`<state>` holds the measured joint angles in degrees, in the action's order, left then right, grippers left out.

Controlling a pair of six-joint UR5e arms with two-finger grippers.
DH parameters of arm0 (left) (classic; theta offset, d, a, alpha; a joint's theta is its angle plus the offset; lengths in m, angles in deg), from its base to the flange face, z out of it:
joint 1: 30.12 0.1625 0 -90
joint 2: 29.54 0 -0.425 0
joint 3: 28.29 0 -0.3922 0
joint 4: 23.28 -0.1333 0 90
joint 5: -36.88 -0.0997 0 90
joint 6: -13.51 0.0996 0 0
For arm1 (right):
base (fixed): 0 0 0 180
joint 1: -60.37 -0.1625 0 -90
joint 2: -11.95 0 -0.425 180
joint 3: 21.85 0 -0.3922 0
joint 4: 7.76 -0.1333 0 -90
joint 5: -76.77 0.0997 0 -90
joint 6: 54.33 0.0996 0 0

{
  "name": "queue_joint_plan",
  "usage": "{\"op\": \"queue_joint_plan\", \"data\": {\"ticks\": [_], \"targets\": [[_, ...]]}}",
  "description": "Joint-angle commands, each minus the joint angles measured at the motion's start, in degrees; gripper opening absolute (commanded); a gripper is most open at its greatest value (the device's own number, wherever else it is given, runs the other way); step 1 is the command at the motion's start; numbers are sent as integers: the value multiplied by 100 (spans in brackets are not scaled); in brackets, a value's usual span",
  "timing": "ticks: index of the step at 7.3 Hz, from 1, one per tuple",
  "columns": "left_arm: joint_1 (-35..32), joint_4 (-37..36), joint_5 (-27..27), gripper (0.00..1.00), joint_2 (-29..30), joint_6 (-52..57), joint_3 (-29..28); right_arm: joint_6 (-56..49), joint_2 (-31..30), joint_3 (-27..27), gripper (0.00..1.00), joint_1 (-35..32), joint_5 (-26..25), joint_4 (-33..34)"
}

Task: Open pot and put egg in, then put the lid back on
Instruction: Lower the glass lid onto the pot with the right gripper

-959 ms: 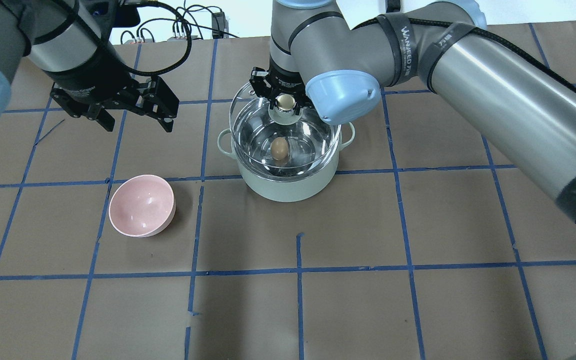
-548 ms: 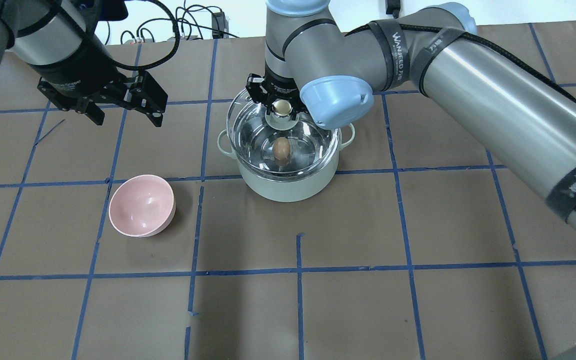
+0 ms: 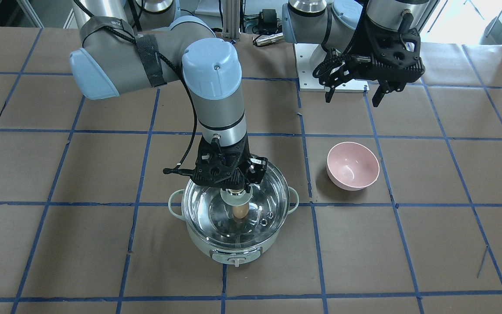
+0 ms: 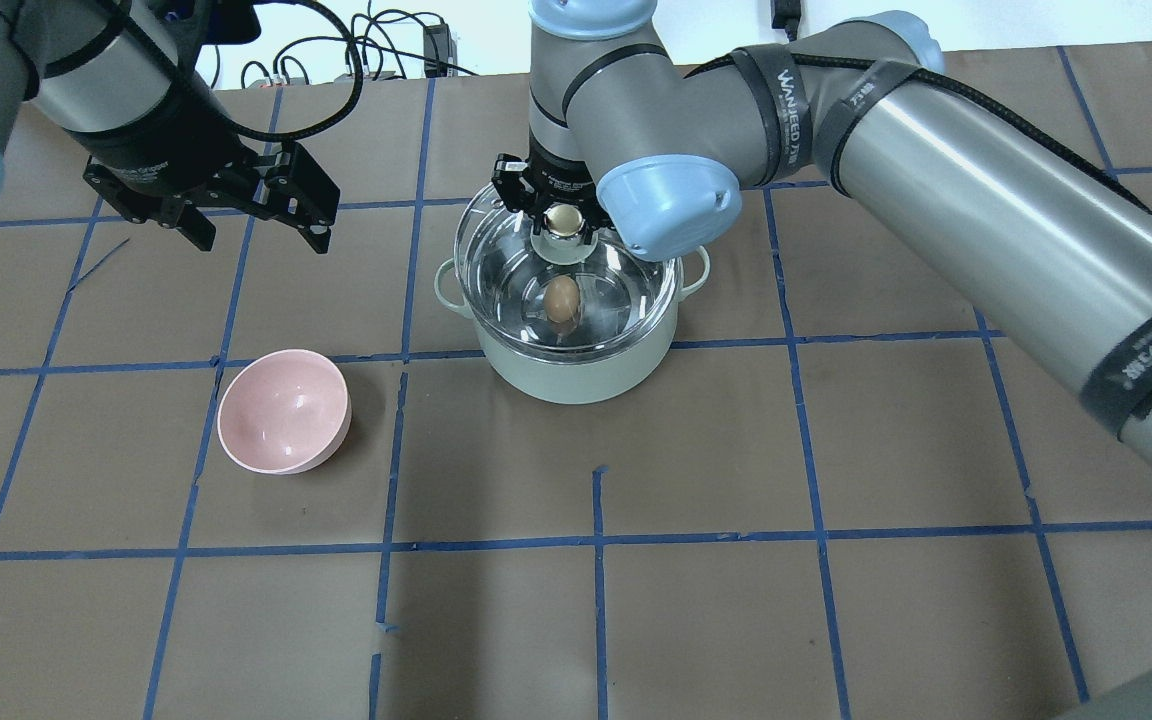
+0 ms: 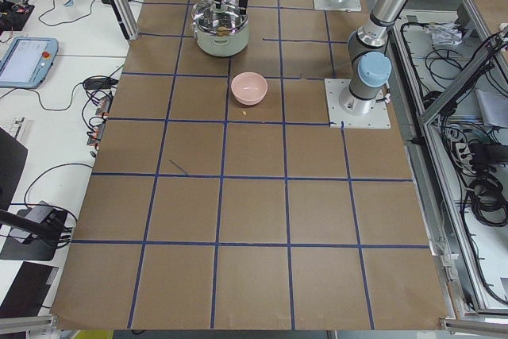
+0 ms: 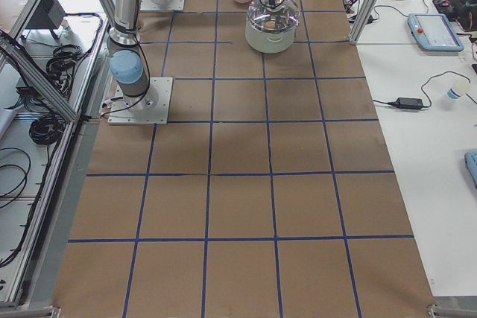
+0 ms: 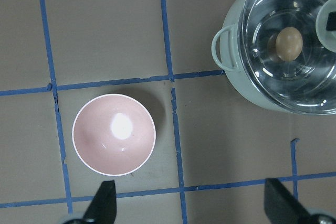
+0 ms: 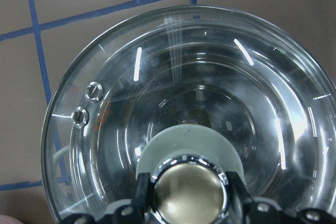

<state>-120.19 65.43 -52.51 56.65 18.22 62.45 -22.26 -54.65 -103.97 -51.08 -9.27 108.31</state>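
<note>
Brown paper marked off with a blue tape grid covers the table (image 4: 696, 620) where I work. My right arm (image 4: 986, 200) comes in from the right and bends down over the pot (image 4: 586, 372). The pot stands in the far middle of the table. It is mint-green, with a loop handle on either side and its control knob (image 3: 236, 261) on the wall turned away from me. My left arm (image 4: 106, 90) enters at the far left and hangs above the paper, well apart from the pot.

The lid (image 4: 501, 270), clear glass, lies over the pot's mouth. From these angles I cannot tell whether its rim is seated all the way round or sits a little raised at the far side. A pink bowl (image 4: 283, 410) stands upright on the paper, left of the pot and nearer to me, not touching it.

My left claw (image 4: 262, 232) is spread wide and carries nothing. Its wrist camera looks straight down on the bowl and on the left side of the pot. My right claw (image 4: 563, 222) points down at the middle of the lid and is pinched on the round beige-gold knob (image 8: 188, 191), one finger on each side.

The egg (image 4: 562, 297), tan-brown, lies on the pot's shiny steel floor near the centre, seen through the glass. Two small metal vent holes (image 8: 86, 103) sit close together in the lid near its rim.
</note>
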Motion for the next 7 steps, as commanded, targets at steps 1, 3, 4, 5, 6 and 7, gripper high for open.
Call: {"op": "queue_joint_plan", "data": {"ticks": [1,3,4,5,6,7], "targets": [[-1,-20,9,100,3,30,5,-69,6,-6,40,0,-9,3],[7,-20,1,100,3,30,-4,-78,6,-6,45,9,-44,3],[7,-20,1,100,3,30,-4,-157,6,-6,46,9,-53,3],[16,-11,1,100,3,30,-4,-192,6,-6,48,18,-53,3],[25,-11,1,100,-5,30,-12,-184,6,-6,49,9,-53,3],[16,-20,9,100,-5,30,-21,-166,6,-6,51,9,-53,3]]}}
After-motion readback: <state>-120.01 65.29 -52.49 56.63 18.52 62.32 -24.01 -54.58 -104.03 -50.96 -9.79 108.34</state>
